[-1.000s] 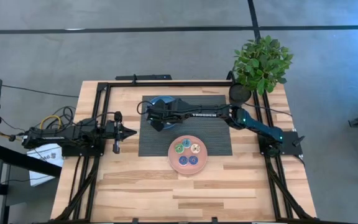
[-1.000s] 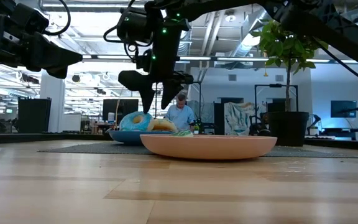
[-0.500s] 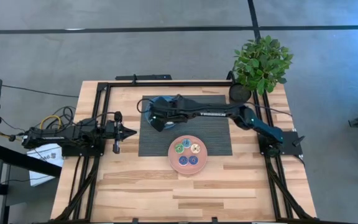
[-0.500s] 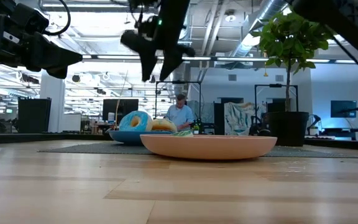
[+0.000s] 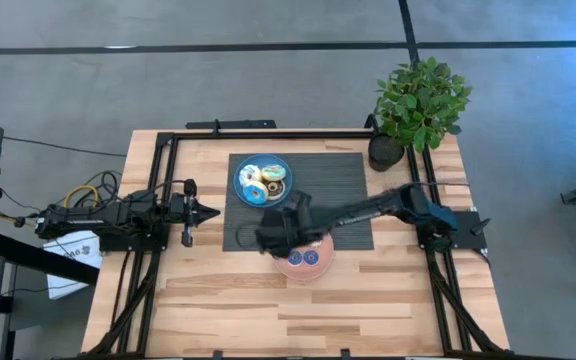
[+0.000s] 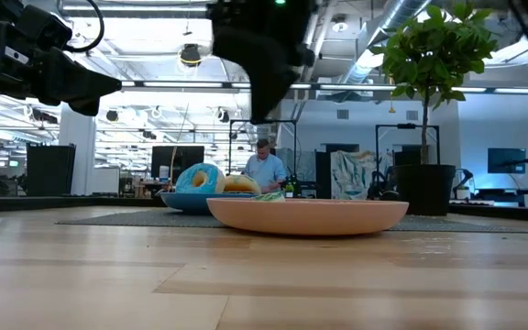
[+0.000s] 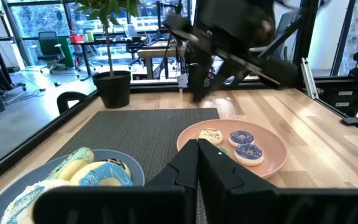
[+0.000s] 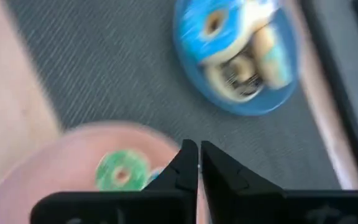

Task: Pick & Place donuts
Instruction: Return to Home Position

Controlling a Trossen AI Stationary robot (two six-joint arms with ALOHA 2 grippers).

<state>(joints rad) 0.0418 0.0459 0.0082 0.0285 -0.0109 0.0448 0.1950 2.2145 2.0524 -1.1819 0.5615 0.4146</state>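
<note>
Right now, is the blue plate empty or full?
Full: blue and pale donuts crowd the blue plate.

No text seems legible anywhere.

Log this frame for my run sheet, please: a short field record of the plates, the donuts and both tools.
blue plate: on the dark mat; holds the larger donuts, a blue-iced donut among them
pink plate: next to the blue plate; holds small donuts: green donut, cream donut, two violet donuts
right tool: shut, empty, raised above the pink plate's edge
left tool: shut, empty, at the table's left side, off the mat
</note>
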